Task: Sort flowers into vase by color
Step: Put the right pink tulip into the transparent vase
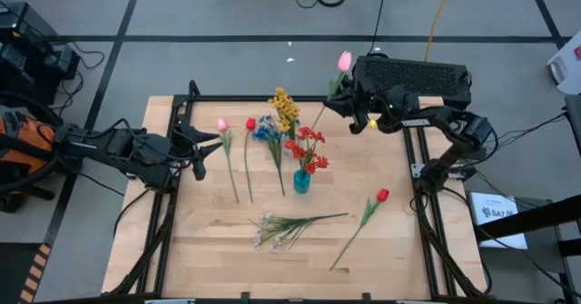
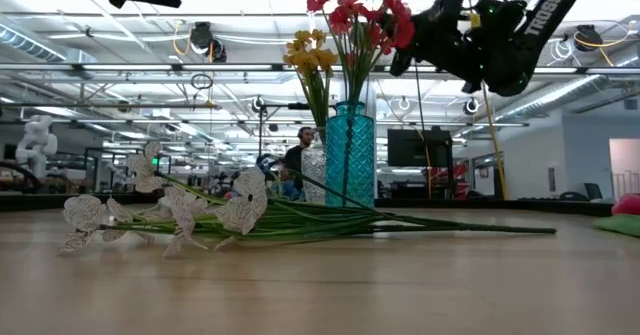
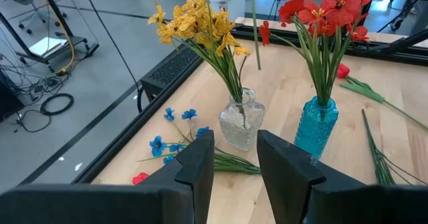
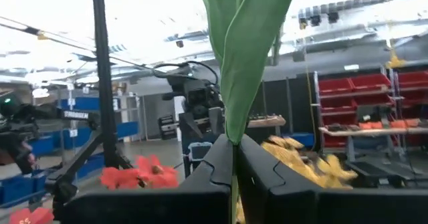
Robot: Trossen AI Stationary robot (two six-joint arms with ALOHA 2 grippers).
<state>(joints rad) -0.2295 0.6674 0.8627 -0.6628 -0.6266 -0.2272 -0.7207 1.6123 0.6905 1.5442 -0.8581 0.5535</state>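
From above, we see the right gripper (image 1: 349, 93) near the far edge of the table, holding a pink tulip (image 1: 344, 62) aloft by its stem. The blue vase (image 1: 301, 181) of red flowers (image 1: 307, 148) stands mid-table, and the yellow spray (image 1: 284, 109) sits in a vase we can barely make out here. We judge the long stem could swing and snag those blooms on the way down. The left gripper (image 1: 201, 150) waits at the left, fingers apart, beside a second pink tulip (image 1: 221, 124), a red tulip (image 1: 251, 123) and blue flowers (image 1: 265, 132) on the wood.

At table height, the white spray (image 2: 170, 210) lies in front; the held tulip is out of sight.

The left wrist shows the clear vase (image 3: 241, 124) just beside the blue one, so a bump could tip either.

The right wrist shows the fingers closed on the green stem (image 4: 234, 103), the bloom cut off.
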